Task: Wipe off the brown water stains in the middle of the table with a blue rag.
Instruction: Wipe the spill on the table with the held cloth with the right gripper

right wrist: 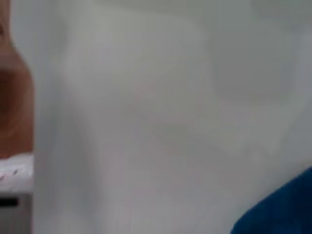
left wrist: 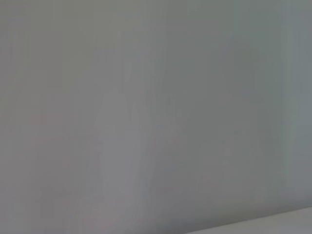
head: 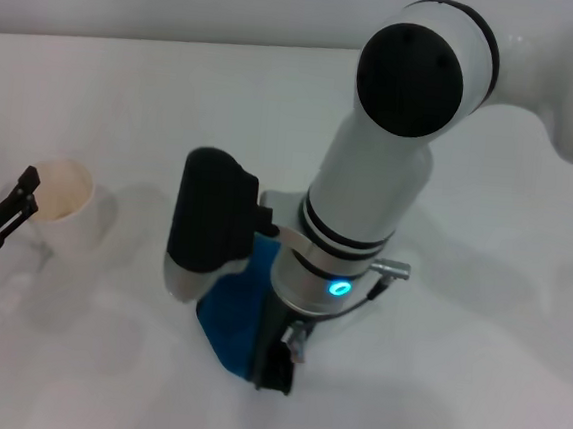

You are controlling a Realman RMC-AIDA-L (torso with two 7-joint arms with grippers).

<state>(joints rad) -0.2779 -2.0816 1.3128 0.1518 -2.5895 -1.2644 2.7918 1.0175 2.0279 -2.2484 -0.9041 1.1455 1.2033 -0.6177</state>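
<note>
The right hand points down at the lower middle of the head view, pressed onto the blue rag on the white worktop, apparently to drag it as a wiper; whether its digits are apart or together cannot be told. The brown stains are not visible, perhaps under rag and arm. The left hand, apart, idles at the left edge beside a paper cup. No writing is legible

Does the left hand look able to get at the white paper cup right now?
Probably yes. The left hand sits at the table's left edge, its fingers right beside the paper cup's rim, with nothing between them. The right hand is apart, down on the blue rag.
</note>
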